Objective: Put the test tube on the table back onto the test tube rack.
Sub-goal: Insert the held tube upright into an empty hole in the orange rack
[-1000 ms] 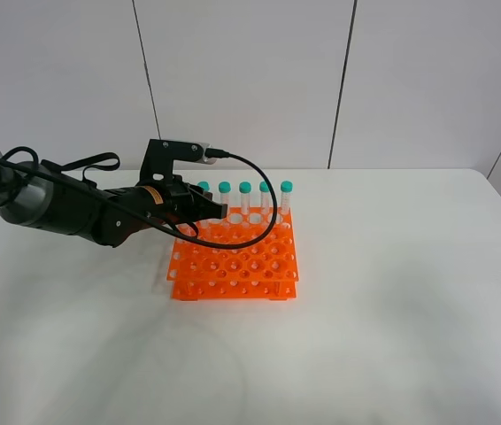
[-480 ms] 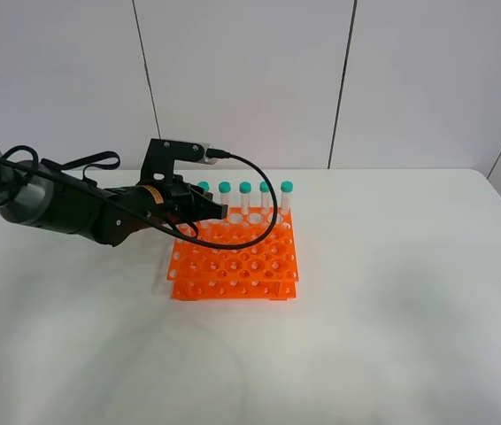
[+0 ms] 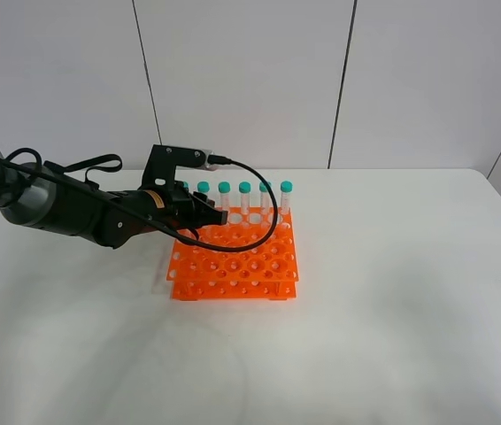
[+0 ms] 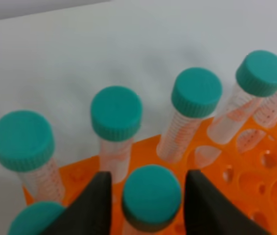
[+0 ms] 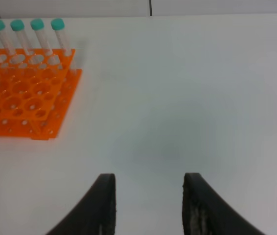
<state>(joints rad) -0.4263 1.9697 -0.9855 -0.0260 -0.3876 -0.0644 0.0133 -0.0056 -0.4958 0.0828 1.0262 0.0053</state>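
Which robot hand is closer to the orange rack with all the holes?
The left. The left gripper is right over the test tube rack, its fingers either side of a green-capped tube. The right gripper is over bare table, well away from the rack.

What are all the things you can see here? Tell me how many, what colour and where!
test tubes: at least five in the high view's back row, with more behind the arm; clear with teal-green caps; standing upright in the rack. One more stands between the left gripper's fingers.
test tube rack: one, bright orange, on the table left of the middle.
table: one, white, under everything.
wall: pale grey panels with dark seams, behind the table.
cable: one, black, looping from the left arm over the rack.
left gripper: one, black, over the rack's back left part, fingers apart on either side of a tube cap.
right gripper: one, black, open, above bare table to the right of the rack.
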